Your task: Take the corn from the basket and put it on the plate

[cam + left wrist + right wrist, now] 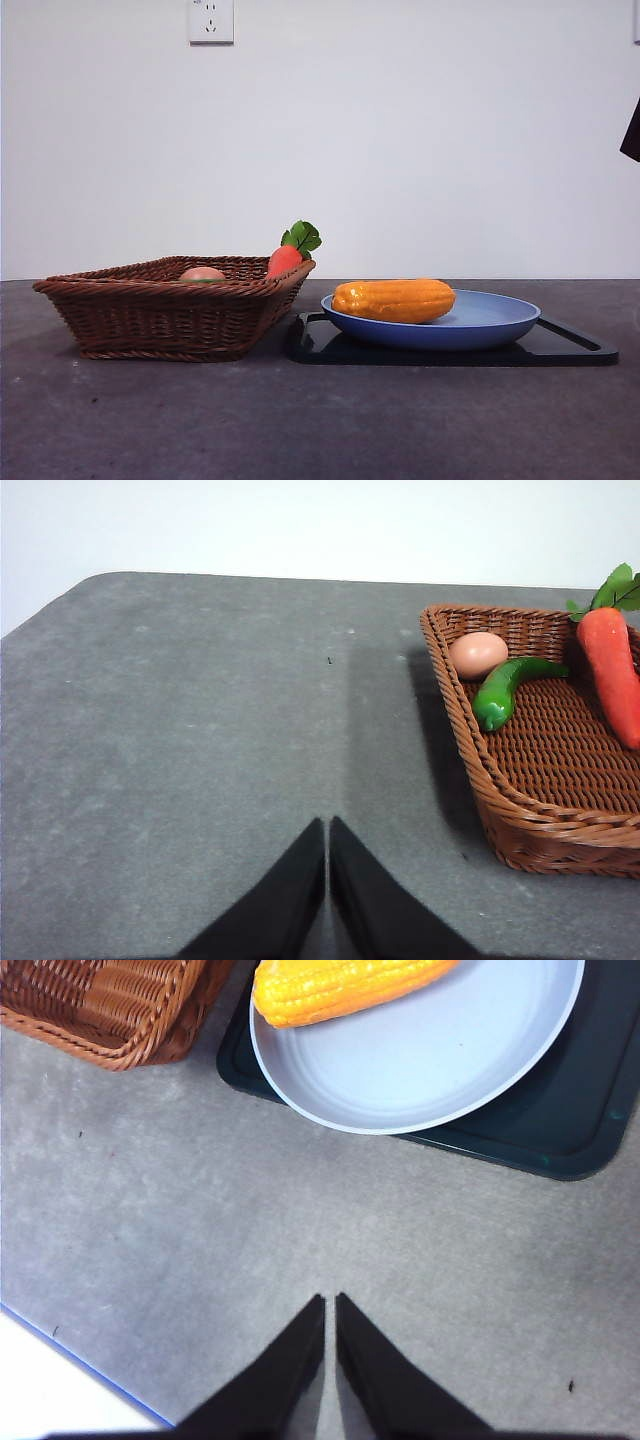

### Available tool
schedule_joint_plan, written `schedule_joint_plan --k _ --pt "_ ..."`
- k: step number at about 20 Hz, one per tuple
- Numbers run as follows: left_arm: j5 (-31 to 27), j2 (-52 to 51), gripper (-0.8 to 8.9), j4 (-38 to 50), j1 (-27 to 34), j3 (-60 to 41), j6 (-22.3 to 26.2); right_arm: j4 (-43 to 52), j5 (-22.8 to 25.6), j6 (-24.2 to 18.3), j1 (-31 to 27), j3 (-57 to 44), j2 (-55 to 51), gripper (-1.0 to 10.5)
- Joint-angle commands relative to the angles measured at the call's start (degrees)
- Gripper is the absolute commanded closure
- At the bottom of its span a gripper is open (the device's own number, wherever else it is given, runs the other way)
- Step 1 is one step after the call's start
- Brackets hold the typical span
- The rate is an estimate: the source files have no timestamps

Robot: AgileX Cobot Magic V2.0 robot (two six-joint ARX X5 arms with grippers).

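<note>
The orange-yellow corn (394,300) lies on its side on the blue plate (500,318), toward the plate's basket side; the right wrist view shows the corn (340,987) on the plate (430,1070) too. The brown wicker basket (150,310) stands left of the plate, with its rim (470,750) in the left wrist view. My left gripper (327,825) is shut over bare table beside the basket, holding nothing. Shut and empty as well, my right gripper (330,1300) hovers over the table, short of the plate. A black tip (631,130) shows at the right edge.
A black tray (560,345) lies under the plate. In the basket are a red-orange carrot with green leaves (612,670), a green pepper (505,688) and a peach-coloured egg shape (477,653). The table's edge (90,1380) runs close to my right gripper.
</note>
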Motion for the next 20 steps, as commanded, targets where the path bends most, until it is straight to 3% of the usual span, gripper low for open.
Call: schedule_joint_plan --k 1,4,6,9,15,20 --pt "0.13 -0.09 8.06 -1.22 0.15 -0.98 -0.28 0.37 -0.09 -0.5 0.2 0.39 0.31 9.4" --pt "0.13 -0.09 8.06 -1.22 0.15 -0.98 -0.26 0.39 -0.04 -0.52 0.24 0.39 0.31 9.4" --pt "0.13 -0.09 8.06 -1.22 0.15 -0.98 -0.26 2.32 0.92 -4.39 0.39 0.39 -0.42 9.4" --pt "0.13 -0.09 8.06 -1.2 0.15 -0.98 -0.28 13.09 8.37 -7.63 -1.01 -1.81 -4.37 9.4" --pt "0.13 -0.09 8.06 -1.22 0.15 -0.98 -0.28 39.47 9.53 -7.82 -8.17 -20.22 -20.09 9.4" --pt "0.13 -0.09 8.06 -1.22 0.15 -0.98 -0.26 44.94 13.88 -7.89 -12.79 -33.35 -34.05 9.4"
